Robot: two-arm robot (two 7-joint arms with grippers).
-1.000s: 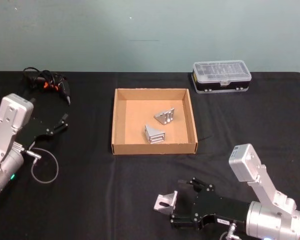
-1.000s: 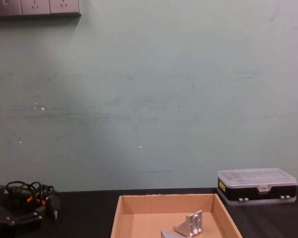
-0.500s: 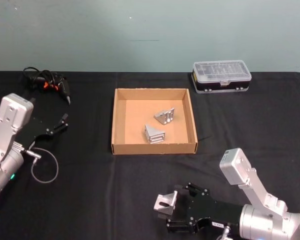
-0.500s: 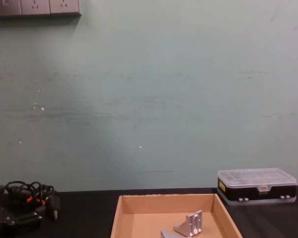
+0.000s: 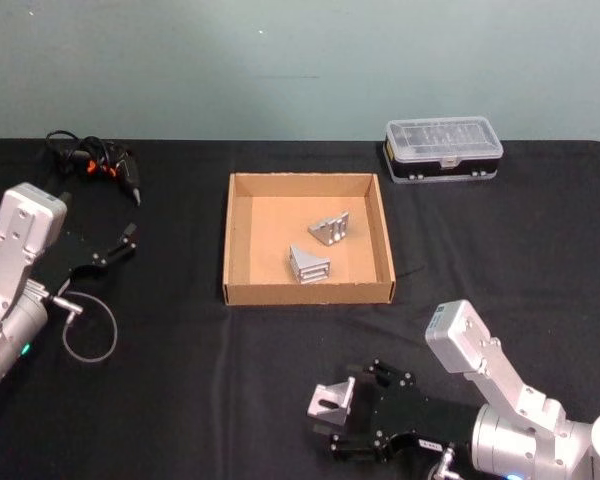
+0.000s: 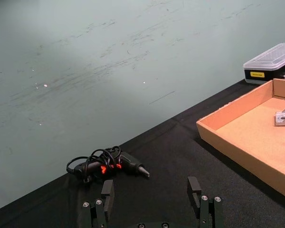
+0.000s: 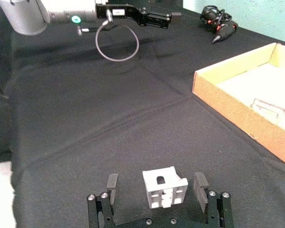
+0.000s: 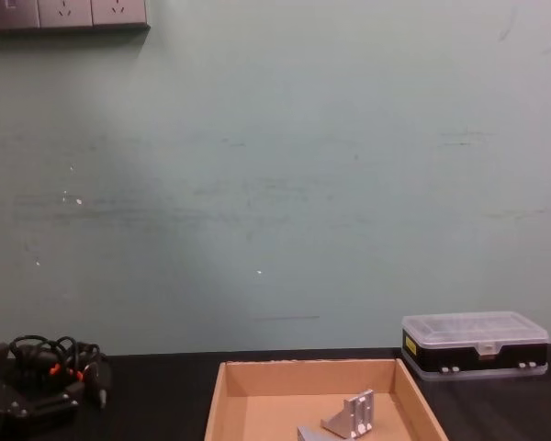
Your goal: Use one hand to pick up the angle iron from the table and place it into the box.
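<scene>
Head view — gripper (image 5: 348,412) wide round iron (image 5: 328,402)

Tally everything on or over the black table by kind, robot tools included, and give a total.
Angle irons: 3, two in the cardboard box, one on the table between the right tool's open fingers
Cardboard box: 1
Clear-lidded plastic case: 1
Corded black handpiece: 1
Robot tools: 2, counting the left tool, open over the table's left side
Total: 8
</scene>
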